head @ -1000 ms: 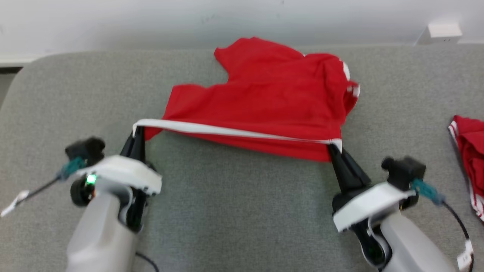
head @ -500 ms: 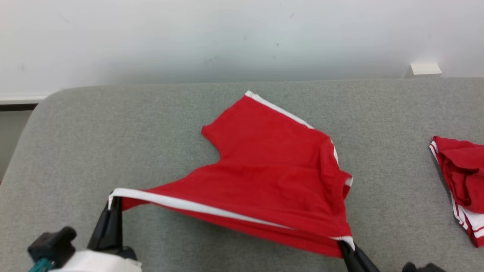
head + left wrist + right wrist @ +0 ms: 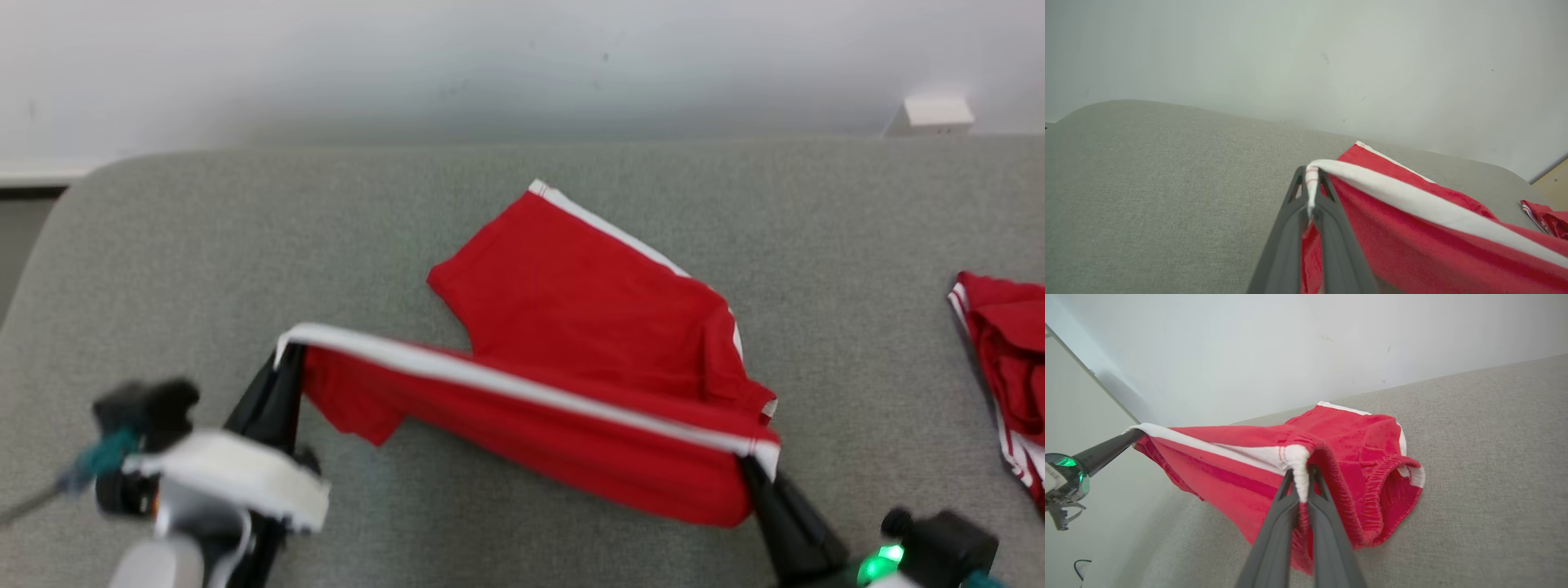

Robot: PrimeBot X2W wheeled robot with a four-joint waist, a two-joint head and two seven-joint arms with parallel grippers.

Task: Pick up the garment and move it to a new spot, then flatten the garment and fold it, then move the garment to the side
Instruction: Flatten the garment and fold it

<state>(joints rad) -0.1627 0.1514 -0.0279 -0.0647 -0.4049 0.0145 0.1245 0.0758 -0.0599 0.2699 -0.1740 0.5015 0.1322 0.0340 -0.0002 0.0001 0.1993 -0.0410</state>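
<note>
The garment [image 3: 588, 327] is a pair of red shorts with white side stripes, partly lying on the grey cushion [image 3: 204, 245]. Its near white-striped edge is stretched taut between my two grippers and lifted off the surface. My left gripper [image 3: 287, 353] is shut on the left end of that stripe, seen pinched between the fingers in the left wrist view [image 3: 1311, 192]. At the stripe's right end my right gripper [image 3: 755, 465] is shut on the corner by the elastic waistband [image 3: 1300, 473]. The far leg of the garment [image 3: 1355, 428] still rests flat on the cushion.
A second red garment with white stripes [image 3: 1008, 384] lies crumpled at the cushion's right edge. A pale wall [image 3: 490, 65] rises just behind the cushion, with a small white box [image 3: 935, 113] at the back right. The cushion's rounded left corner [image 3: 57, 220] drops off.
The head camera has shifted between frames. The held striped edge has risen higher and swung over the garment's near part, so more red cloth hangs below it; both grips are unchanged.
</note>
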